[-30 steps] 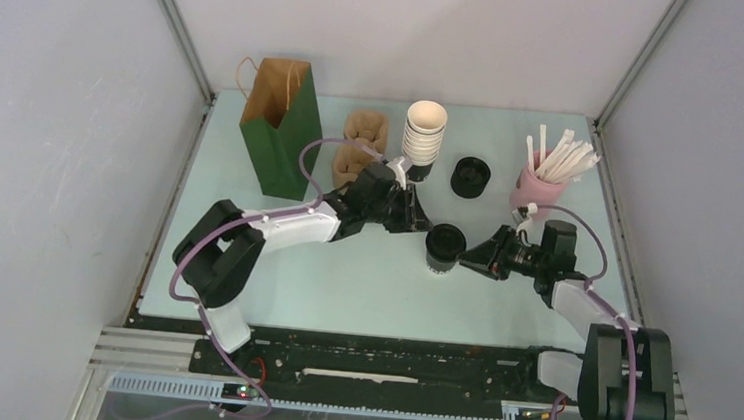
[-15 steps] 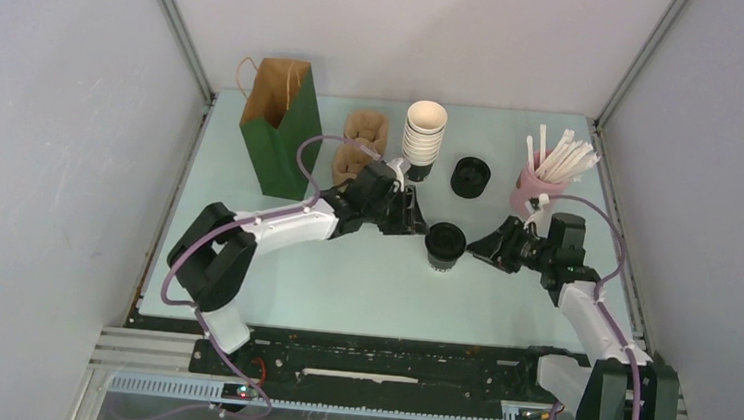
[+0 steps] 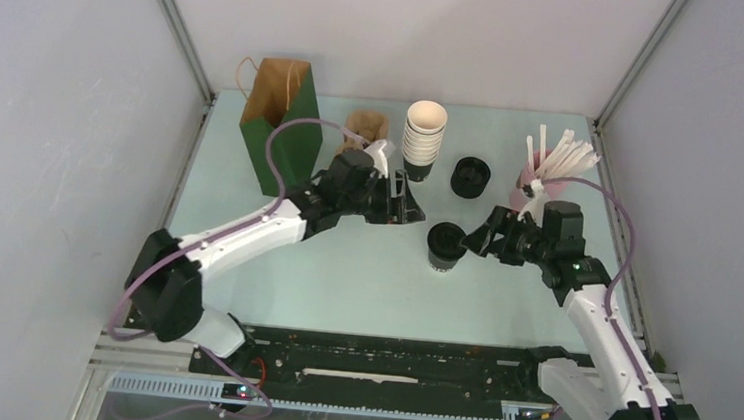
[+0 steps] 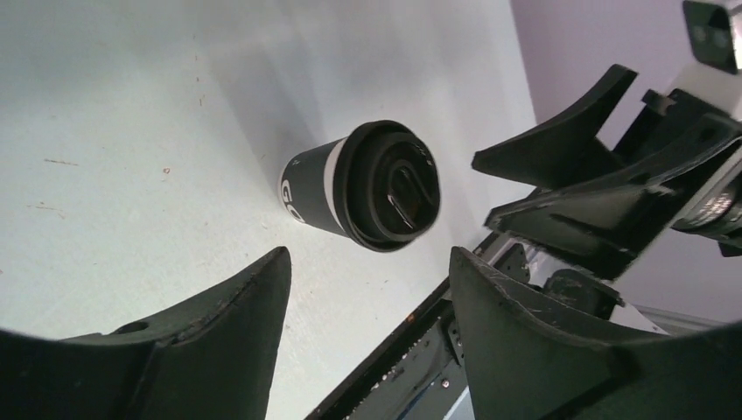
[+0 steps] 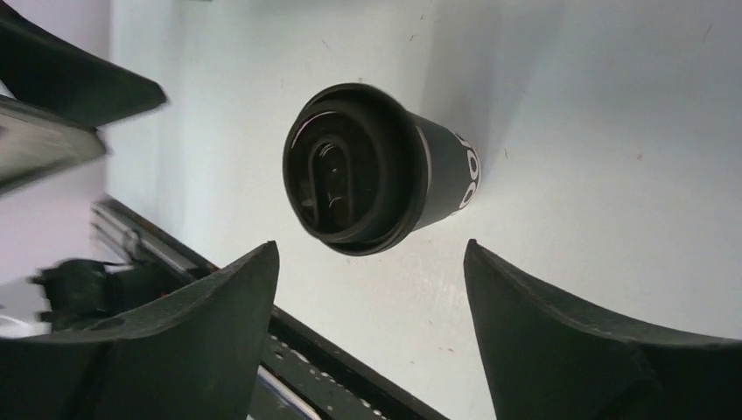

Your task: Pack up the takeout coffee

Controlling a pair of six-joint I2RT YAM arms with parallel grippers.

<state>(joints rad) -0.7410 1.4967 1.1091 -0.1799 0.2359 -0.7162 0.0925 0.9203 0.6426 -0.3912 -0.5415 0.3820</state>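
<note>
A lidded takeout coffee (image 3: pixel 445 244) stands upright on the pale bench (image 3: pixel 343 278), between two robot arms. Within the last second both hands have spread their fingers wide and drawn back from the cup. Neither holds anything now. The black lid looks seated, so the cup seems ready for bagging. The left hand (image 3: pixel 411 205) hovers just to the cup's left, fingers aimed at it. The right hand (image 3: pixel 474 240) hangs close on its right, not touching. The open green paper bag (image 3: pixel 279 132) stands well apart, far left.
</note>
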